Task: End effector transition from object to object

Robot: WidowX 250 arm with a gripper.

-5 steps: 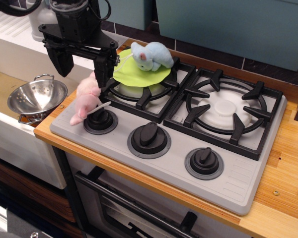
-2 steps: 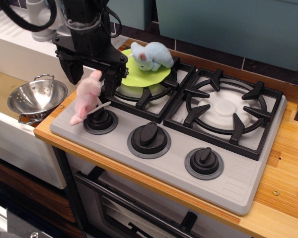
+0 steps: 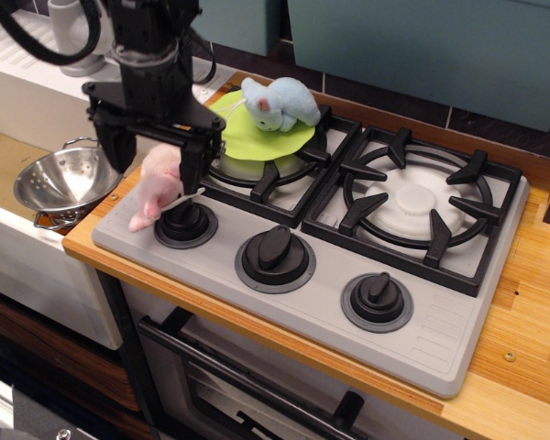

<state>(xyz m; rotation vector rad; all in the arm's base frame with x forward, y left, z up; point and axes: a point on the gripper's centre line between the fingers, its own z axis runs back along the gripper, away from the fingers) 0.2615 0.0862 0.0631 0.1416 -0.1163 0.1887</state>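
Observation:
A pink plush toy [image 3: 156, 192] lies on the grey stove top [image 3: 348, 321] at its left end, beside the leftmost black knob [image 3: 185, 223]. My gripper [image 3: 156, 156] hangs open right above it, with one black finger [image 3: 117, 147] on its left and the other on its right, straddling the toy's upper part. A light blue plush toy [image 3: 280, 103] lies on a lime green plate [image 3: 257, 136] on the back left burner, to the right of the gripper.
A steel colander [image 3: 66, 179] sits in the sink to the left of the stove. Two more knobs [image 3: 275, 255] line the stove front. The right burner grate [image 3: 412, 203] is bare. Wooden counter [image 3: 527, 357] runs along the right.
The gripper has moved down a little over the pink plush toy, jaws staying open. The toys have not moved.

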